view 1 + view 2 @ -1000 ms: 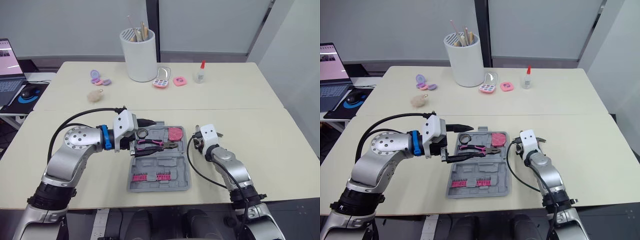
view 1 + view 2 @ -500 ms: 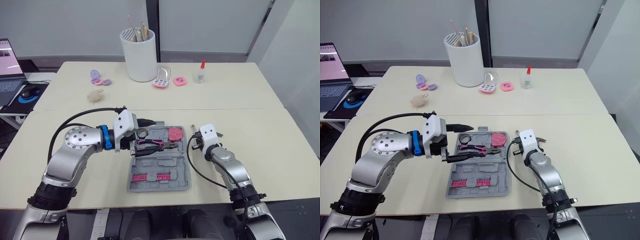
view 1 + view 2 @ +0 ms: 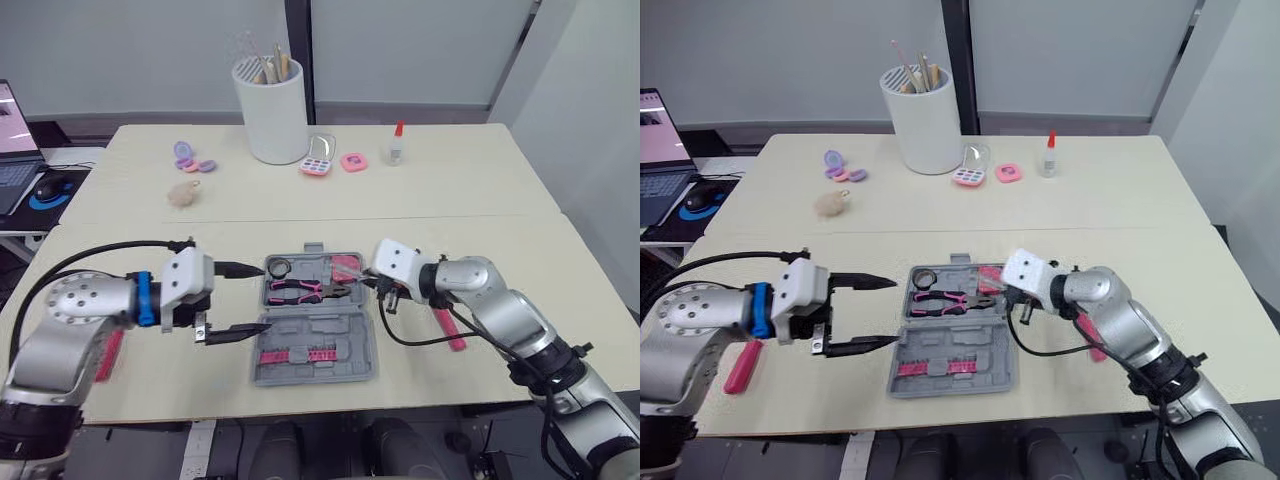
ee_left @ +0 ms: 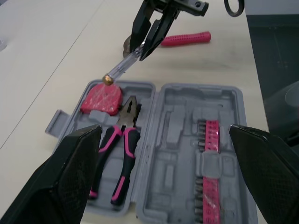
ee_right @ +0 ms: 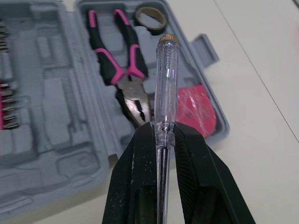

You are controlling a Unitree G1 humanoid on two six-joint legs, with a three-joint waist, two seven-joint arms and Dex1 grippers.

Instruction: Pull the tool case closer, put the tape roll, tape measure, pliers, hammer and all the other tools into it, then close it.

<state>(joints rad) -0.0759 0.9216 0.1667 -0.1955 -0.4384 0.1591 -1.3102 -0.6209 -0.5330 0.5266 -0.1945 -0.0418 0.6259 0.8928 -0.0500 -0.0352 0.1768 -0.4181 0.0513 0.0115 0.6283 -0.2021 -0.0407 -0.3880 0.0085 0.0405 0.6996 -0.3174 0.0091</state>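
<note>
A cream bench (image 3: 480, 200) is carrying the open grey tool case (image 3: 320, 345) near its front edge. At far left a pink-handled tool (image 3: 740, 365) is lying. The left gripper (image 3: 262, 297) is hovering just beside the case, its fingers standing wide apart. Tape roll (image 3: 279, 267), pliers (image 3: 300, 290) and tape measure (image 3: 347, 265) are sitting inside. The right gripper (image 5: 161, 130) is pinching a clear screwdriver (image 5: 164, 79) over the case's right side, with a pink handle (image 3: 447, 328) lying beyond it.

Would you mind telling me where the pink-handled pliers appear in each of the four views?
Left eye view: pliers in the open tool case's far half, near centre.
Right eye view: pliers in that same far half.
Left wrist view: pliers in the case, handles toward the camera.
Right wrist view: pliers beyond the clear screwdriver.
Shared landmark: red tape measure beside the pliers' head.
</note>
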